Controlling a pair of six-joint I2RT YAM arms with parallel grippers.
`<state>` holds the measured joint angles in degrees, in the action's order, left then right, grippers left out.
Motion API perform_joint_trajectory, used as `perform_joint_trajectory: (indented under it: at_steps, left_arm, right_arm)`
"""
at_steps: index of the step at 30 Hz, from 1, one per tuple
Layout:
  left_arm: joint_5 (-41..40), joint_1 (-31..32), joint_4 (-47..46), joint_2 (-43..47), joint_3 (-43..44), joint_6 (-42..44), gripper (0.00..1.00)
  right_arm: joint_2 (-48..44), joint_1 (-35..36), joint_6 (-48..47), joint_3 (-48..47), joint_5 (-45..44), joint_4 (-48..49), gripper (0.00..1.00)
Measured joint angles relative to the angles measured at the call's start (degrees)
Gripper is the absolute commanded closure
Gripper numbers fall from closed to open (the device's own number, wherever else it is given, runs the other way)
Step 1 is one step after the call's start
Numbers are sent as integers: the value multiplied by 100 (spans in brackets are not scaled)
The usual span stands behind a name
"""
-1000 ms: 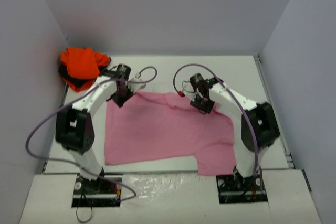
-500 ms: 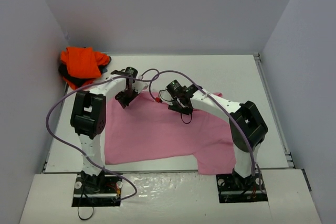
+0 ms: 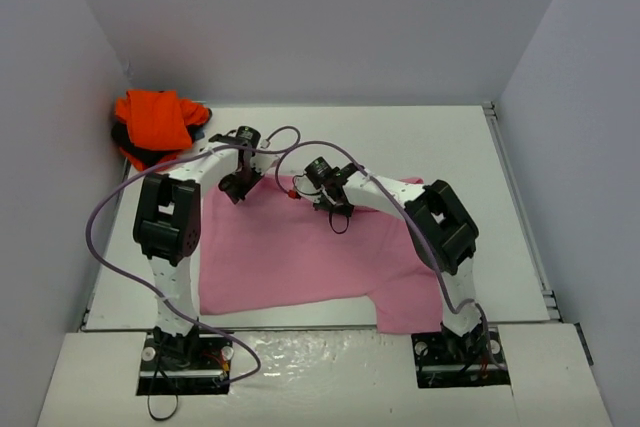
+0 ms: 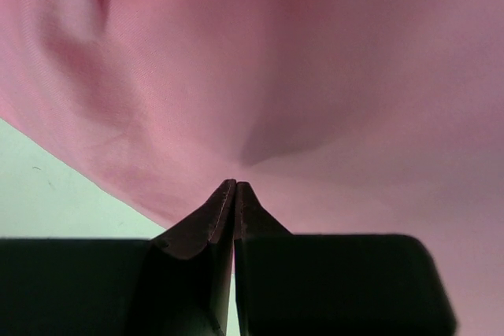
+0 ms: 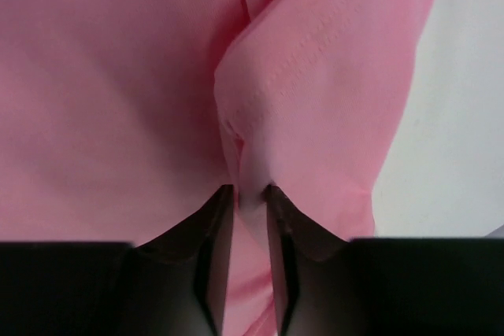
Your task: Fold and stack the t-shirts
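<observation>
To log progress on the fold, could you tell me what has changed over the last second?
The right gripper moved left along the far edge of the pink shirt and closed on a fold of it. The left gripper kept its pinch on the far left corner, moving down. The orange shirt did not move.

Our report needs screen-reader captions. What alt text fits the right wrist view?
The right gripper pinches a stitched fold of the pink t-shirt between its dark fingers. Pink cloth fills most of the frame; white table shows at right.

White arms (image 3: 178,297), black joints (image 3: 160,227), looping purple cables (image 3: 90,232)
</observation>
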<state>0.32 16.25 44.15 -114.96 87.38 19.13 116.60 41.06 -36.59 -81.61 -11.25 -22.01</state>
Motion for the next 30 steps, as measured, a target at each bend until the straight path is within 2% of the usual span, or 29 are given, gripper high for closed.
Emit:
perform_joint_trajectory:
  at_steps: [2,4,10,19,26,30]
  left_arm:
    - [-10,-19,-7,0,-3,-13,100]
    - [-13,-22,-22,0,-3,-14,100]
    - [-12,-19,-119,7,-105,-25,100]
    - [-11,-19,-204,30,-357,-30,100]
    - [-7,-19,-271,76,-374,-36,100]
    - [3,-19,-307,76,-379,-61,100]
  right_arm:
    - [174,-16,-37,-99,-18,28,97]
    - [271,-34,-68,-168,-52,27,100]
    - [335,-68,-91,-311,-137,40,100]
    - [329,-79,-90,-478,-984,71,100]
    - [319,-302,-130,-956,-1971,291,100]
    - [473,-637,-198,-1621,-2303,367,100]
